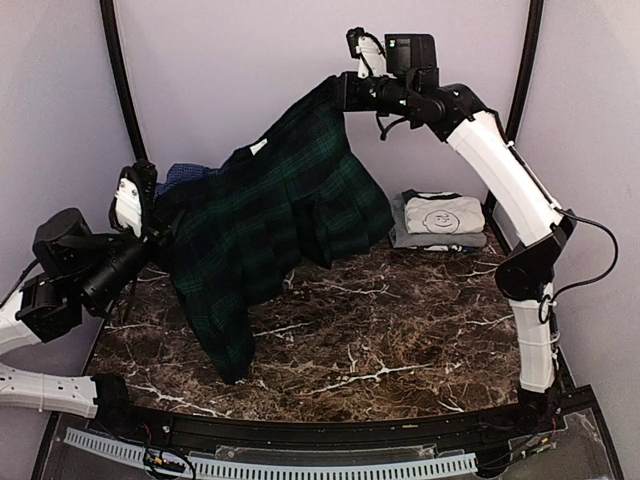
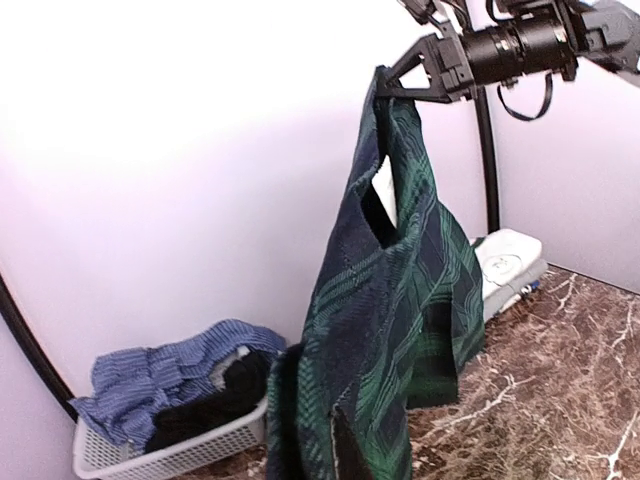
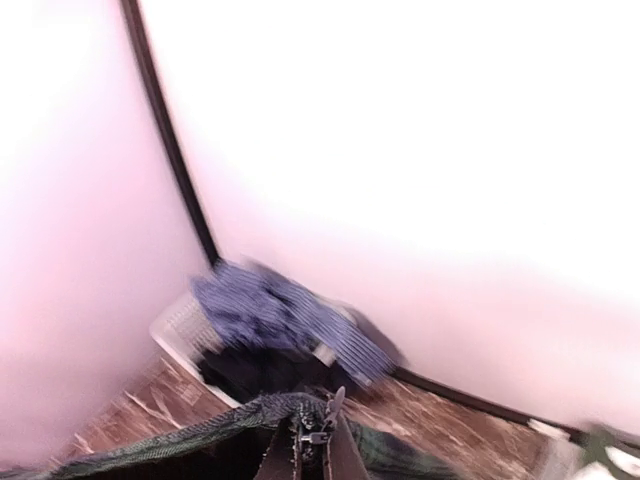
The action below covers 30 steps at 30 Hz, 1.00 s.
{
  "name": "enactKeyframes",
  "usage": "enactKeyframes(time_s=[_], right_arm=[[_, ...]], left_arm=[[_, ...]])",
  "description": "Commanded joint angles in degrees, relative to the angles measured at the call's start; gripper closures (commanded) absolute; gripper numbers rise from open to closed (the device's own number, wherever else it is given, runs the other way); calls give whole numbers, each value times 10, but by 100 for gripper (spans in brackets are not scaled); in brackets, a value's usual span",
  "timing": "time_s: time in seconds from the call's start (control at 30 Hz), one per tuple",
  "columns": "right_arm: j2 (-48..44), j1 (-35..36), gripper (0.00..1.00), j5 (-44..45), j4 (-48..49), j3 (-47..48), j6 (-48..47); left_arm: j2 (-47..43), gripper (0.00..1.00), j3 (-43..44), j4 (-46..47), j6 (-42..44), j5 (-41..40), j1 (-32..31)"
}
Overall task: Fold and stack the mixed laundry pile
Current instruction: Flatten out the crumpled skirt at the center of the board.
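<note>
A dark green tartan shirt (image 1: pixel 270 215) hangs stretched in the air between both arms. My right gripper (image 1: pixel 338 92) is shut on its top edge, high at the back. In the right wrist view the fingertips (image 3: pixel 335 415) pinch the green cloth (image 3: pixel 200 430). My left gripper (image 1: pixel 158 228) is shut on the shirt's lower left side; in the left wrist view the cloth (image 2: pixel 390 330) covers its fingers. The shirt's loose end droops to the marble table (image 1: pixel 400 330). A blue checked shirt (image 2: pixel 170 375) and a dark item (image 2: pixel 210 400) lie in the basket (image 2: pixel 110 455).
A folded white tee (image 1: pixel 440 220) lies at the back right of the table, also seen as a folded white tee (image 2: pixel 505 260) from the left wrist. The pale slatted basket (image 3: pixel 180 325) stands in the back left corner. Black frame poles (image 1: pixel 120 80) and pale walls close in the scene.
</note>
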Motion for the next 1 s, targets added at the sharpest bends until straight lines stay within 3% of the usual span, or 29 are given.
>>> enactKeyframes(time_s=[0.0, 0.1, 0.17, 0.2, 0.3, 0.4, 0.5, 0.63, 0.73, 0.83, 0.97], right_arm=[[21, -5, 100, -127, 150, 21, 97], [24, -6, 100, -184, 194, -5, 141], [19, -6, 100, -216, 204, -33, 152], [5, -10, 100, -229, 211, -63, 153], [-93, -30, 100, -280, 325, -278, 161], [-206, -79, 100, -309, 429, -519, 192], [-292, -125, 100, -341, 479, -714, 203], [-399, -179, 100, -326, 468, -908, 201], [-446, -217, 78, -270, 405, -1002, 182], [-453, -251, 39, -243, 339, -1036, 175], [-458, -262, 25, -182, 246, -1023, 166]], left_arm=[[-20, 100, 72, -58, 90, -46, 8], [-31, 100, 124, -106, 96, -50, 9], [-44, 100, 144, -157, 86, -5, 9], [-44, 100, 149, -179, 79, 60, 9], [-11, 100, 138, -244, 37, 203, 6], [60, 100, 90, -205, 9, 311, -23], [207, 100, 71, -116, 36, 299, -116], [401, 100, 112, -29, 12, 370, -154], [542, 94, 179, -10, 12, 386, -174], [601, 67, 224, -15, -2, 404, -184], [558, 34, 202, 21, -28, 433, -182]])
